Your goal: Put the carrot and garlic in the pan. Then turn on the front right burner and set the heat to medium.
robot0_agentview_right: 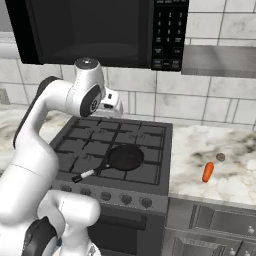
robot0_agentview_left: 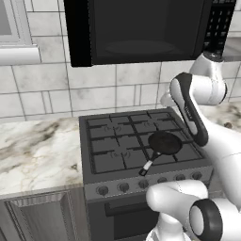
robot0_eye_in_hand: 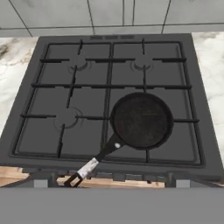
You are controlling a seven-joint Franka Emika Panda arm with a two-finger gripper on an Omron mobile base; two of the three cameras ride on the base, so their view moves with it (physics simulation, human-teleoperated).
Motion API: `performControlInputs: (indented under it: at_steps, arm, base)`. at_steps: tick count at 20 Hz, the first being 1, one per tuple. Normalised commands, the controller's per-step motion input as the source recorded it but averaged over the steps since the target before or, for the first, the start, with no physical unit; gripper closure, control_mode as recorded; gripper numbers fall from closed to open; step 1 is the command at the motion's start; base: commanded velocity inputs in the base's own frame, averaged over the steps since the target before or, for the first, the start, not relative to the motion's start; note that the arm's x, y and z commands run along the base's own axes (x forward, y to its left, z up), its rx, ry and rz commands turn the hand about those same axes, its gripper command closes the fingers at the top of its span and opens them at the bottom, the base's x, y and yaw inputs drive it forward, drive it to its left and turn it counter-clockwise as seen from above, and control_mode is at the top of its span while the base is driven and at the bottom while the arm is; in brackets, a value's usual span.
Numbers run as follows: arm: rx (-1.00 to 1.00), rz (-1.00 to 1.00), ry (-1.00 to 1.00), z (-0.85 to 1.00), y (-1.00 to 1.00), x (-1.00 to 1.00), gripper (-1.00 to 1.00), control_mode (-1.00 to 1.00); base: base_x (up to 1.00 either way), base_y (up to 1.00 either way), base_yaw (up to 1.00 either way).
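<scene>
We see the pan (robot0_agentview_right: 126,157) on the stove's (robot0_agentview_right: 75,132) front right burner (robot0_eye_in_hand: 142,120), handle toward the front edge. Right of the stove, the carrot (robot0_agentview_right: 208,171) and garlic (robot0_agentview_right: 220,157) lie on the worktop (robot0_agentview_right: 200,145). We cannot tell our hand's (robot0_agentview_right: 112,107) state.

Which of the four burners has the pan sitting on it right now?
The front right burner: the black pan covers it, handle pointing front-left. The other three burners are bare.

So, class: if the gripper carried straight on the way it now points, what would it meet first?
Probably the pan on the stove, since the hand view looks down with the pan near centre. Depth is unclear, so the grate beside it is possible.
</scene>
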Motion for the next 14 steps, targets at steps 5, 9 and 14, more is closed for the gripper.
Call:
performControlInputs:
  at_steps: [5,9,14]
  arm:
    - [0.00,-0.01,-0.04,-0.01,-0.67,-0.06,-1.00,-1.00]
    - [0.02,-0.05,0.00,-0.09,-0.72,-0.08,-1.00,-1.00]
    - [0.03,-0.05,-0.01,-0.14,-0.76,-0.09,-1.00,-1.00]
  base:
    - [0.00,0.00,0.00]
    - [0.00,0.00,0.00]
    - [0.00,0.00,0.00]
